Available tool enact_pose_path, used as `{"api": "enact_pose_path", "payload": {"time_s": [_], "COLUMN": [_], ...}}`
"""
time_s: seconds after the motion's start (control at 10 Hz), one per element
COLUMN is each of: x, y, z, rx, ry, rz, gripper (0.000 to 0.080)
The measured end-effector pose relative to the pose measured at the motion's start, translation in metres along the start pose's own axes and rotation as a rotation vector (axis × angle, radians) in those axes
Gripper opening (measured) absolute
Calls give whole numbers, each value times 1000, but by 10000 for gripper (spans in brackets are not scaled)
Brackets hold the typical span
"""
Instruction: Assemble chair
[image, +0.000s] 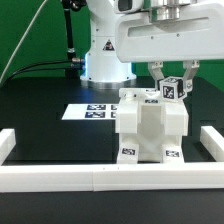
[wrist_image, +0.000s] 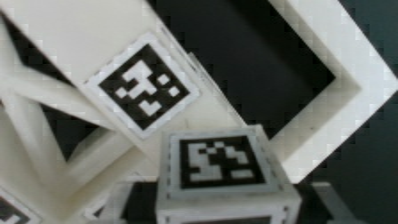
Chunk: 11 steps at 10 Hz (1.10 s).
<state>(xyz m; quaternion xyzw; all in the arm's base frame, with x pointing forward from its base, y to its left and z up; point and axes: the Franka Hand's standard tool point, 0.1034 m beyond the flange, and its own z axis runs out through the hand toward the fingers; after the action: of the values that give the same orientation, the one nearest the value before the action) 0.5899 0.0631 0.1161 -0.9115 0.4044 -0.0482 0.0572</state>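
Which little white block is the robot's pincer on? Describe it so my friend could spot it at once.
Find the white boxy chair in the middle of the black table. Above its top corner on the exterior view's right, the pincer grips a small white block. It is far smaller than the chair pieces below, and shows black-and-white tags.

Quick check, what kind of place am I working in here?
Probably a robotics lab bench: green backdrop, black table fenced by a white border wall, and the marker board near tagged chair parts.
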Motion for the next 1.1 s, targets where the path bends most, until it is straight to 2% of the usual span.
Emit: {"api": "enact_pose_path", "payload": {"time_s": [0.2,0.4,0.5,0.6,0.7,0.9,1.1], "x": [1,0,1,3,4,-4,-2], "y": [1,1,1,0,-2,-3,-1], "z": [0,0,0,-2,-4,0,0], "rx": [12,11,6,5,9,-4,-10], "ry": [-10,-10,-6,-2,3,-4,-3], "rz": [114,64,-37,-266,-441,-692,-831], "gripper": [284,284,383,539,616,647,647]}}
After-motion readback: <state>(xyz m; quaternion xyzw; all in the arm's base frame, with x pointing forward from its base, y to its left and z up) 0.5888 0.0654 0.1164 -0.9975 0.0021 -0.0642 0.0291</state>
